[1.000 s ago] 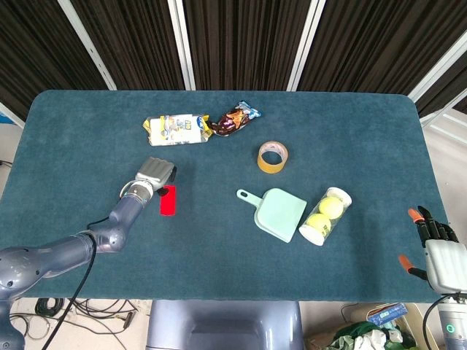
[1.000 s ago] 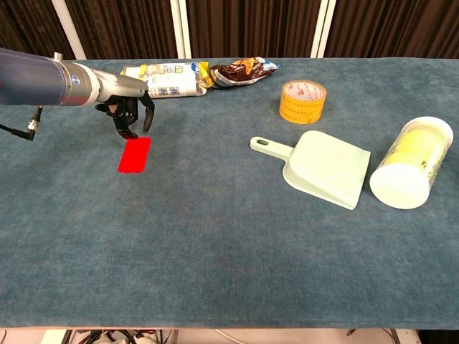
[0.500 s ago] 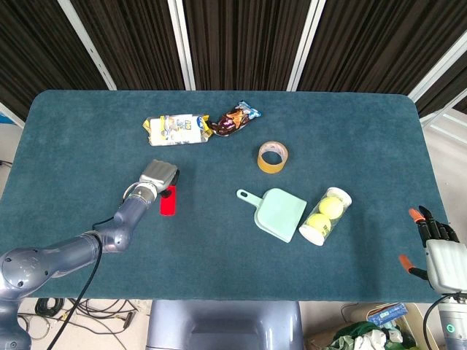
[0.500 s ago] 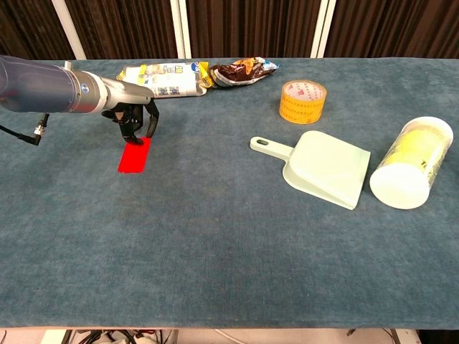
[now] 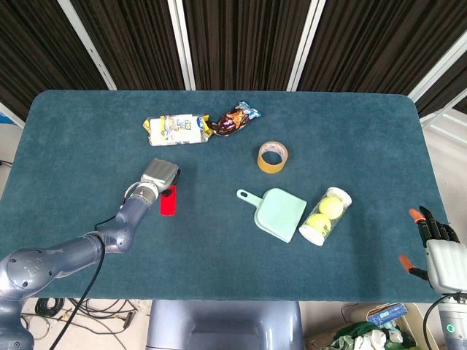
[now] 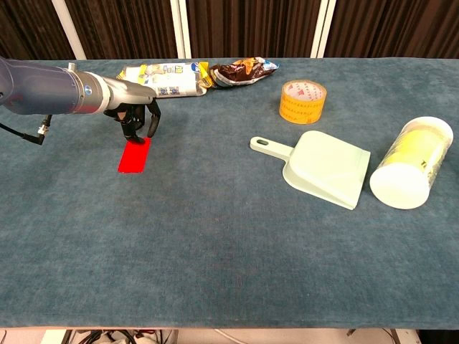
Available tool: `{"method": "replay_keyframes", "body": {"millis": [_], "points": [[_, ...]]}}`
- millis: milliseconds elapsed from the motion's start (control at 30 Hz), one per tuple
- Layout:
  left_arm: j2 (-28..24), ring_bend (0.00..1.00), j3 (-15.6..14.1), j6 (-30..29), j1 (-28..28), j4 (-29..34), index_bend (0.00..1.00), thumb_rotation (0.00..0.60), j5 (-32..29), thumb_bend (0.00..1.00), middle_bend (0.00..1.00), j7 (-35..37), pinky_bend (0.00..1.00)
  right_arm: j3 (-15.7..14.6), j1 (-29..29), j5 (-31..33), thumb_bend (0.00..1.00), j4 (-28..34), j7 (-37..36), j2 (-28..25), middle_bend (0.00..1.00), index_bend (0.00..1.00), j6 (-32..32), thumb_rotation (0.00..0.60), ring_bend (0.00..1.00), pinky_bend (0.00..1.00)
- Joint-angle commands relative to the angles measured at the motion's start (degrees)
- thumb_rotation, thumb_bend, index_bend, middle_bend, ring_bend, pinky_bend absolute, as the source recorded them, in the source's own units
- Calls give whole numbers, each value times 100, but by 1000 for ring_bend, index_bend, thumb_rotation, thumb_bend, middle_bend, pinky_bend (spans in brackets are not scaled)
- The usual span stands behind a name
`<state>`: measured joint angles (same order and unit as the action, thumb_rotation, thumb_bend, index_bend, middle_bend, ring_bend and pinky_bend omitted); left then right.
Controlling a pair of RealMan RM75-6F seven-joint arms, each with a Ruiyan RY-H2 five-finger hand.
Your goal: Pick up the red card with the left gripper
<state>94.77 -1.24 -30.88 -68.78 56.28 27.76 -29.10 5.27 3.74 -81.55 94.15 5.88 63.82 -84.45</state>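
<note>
While your left hand point(image 6: 136, 120) has drifted a little to the right over the past second, its fingers now hang apart over the far end of the one red card point(image 6: 135, 155), which lies flat on the blue table point(image 6: 229, 236), not yet gripped, so the pick looks close. Moving right: two snack packets, one tape roll point(image 6: 302, 101), one pale green dustpan point(image 6: 326, 168), one tube point(image 5: 325, 216) showing two tennis balls. Your right hand point(image 5: 438, 251) hovers over the table's near right corner, fingers apart, holding nothing.
</note>
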Motion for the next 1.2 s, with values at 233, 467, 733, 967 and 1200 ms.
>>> {"method": "replay_keyframes", "body": {"millis": [233, 467, 733, 967, 1200], "points": [[88, 833, -27, 5, 10, -88, 500, 600, -15, 367, 826, -81, 879, -3, -4, 14, 132, 14, 9, 0, 58, 126, 6, 600, 182, 185], [155, 837, -92, 50, -2, -181, 560, 600, -150, 374, 835, -212, 879, 7, -6, 42, 135, 31, 7, -8, 58, 126, 13, 600, 182, 185], [145, 839, -71, -41, 7, -147, 574, 600, -228, 376, 839, -286, 879, 11, -8, 42, 139, 40, 18, 0, 58, 126, 3, 600, 182, 186], [81, 839, -50, -27, 26, -49, 586, 600, -240, 501, 839, -314, 879, 8, -9, 45, 140, 51, 13, -1, 59, 126, 8, 600, 182, 186], [-164, 845, -99, -5, -4, 265, 609, 600, -342, 563, 844, -378, 882, 9, -7, 63, 142, 59, 6, -4, 58, 126, 28, 600, 182, 186]]}}
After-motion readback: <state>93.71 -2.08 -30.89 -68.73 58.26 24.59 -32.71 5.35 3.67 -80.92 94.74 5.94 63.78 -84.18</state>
